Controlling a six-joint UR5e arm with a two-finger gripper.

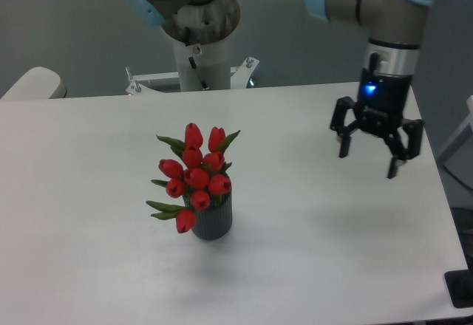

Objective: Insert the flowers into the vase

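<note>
Camera view: the flowers [195, 177] stood in the vase [213, 218] — stems inside its mouth. The gripper [369, 164] hung well apart, fingers spread wide — holding nothing.

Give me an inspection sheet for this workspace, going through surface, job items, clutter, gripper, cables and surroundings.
Surface: white table, bare apart from the vase.
Job's things: flowers stand upright in the vase, buds and leaves spreading wider than its mouth.
Clutter: nothing seen.
Gripper: gripper open, empty, raised over the table's right side, well away from the flowers; blue light lit above it.
Cables: dark cable beyond the table's right edge.
Surroundings: robot base behind the far table edge; pale rounded object at far left; dark object at lower right.
</note>
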